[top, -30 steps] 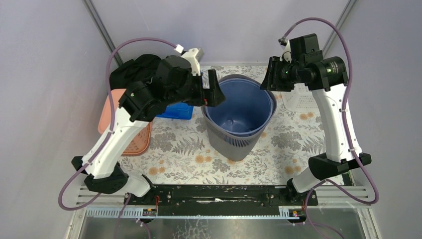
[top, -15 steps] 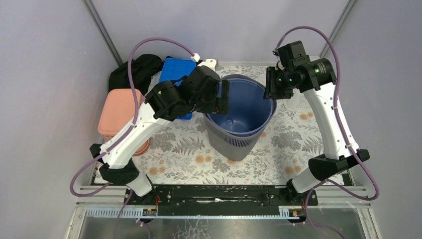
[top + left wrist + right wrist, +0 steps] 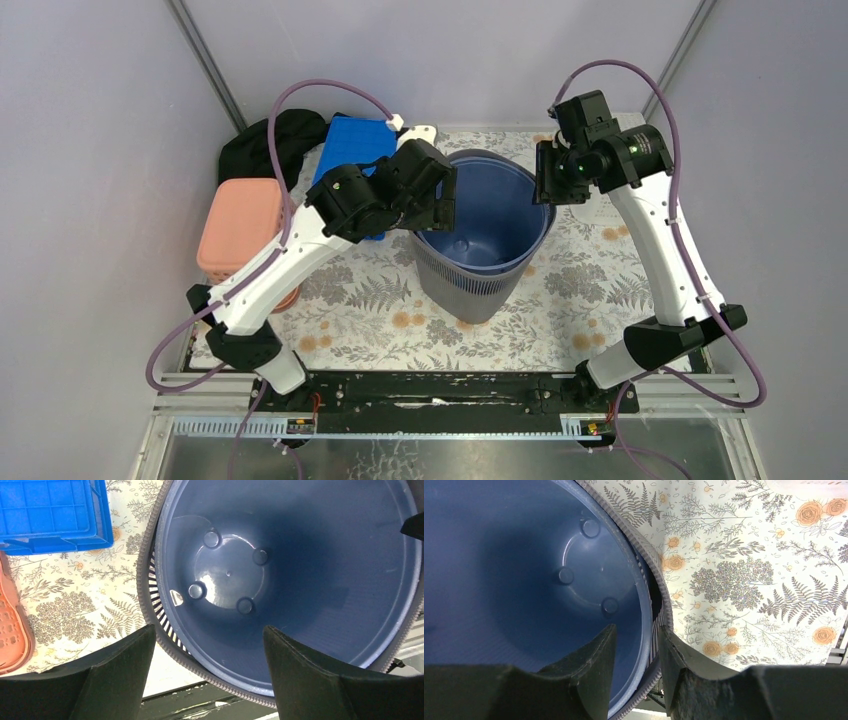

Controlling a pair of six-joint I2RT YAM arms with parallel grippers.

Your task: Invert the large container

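The large container stood upright, mouth open to the ceiling, in the middle of the floral table mat, near a blue crate and a pink basket that lay to its left. It looked like a moulded plastic bin, a grey slatted outer shell with a smooth blue liner seated inside, so I judged it light for its bulk and stiff enough at the rim, though the thin wall would likely flex if squeezed hard. The glossy liner seemed slippery, and since it appeared to be a separate piece it might slide out once the bin tipped. The ribbed rim was the sensible place to hold, at two opposite points, pinching shell and liner together. The left gripper was spread wide, one finger outside the shell and one over the liner, straddling the left side of the rim without gripping it. The right gripper was drawn in narrow around the right side of the rim, one finger inside and one outside; whether it was already pressing on the wall could not be told
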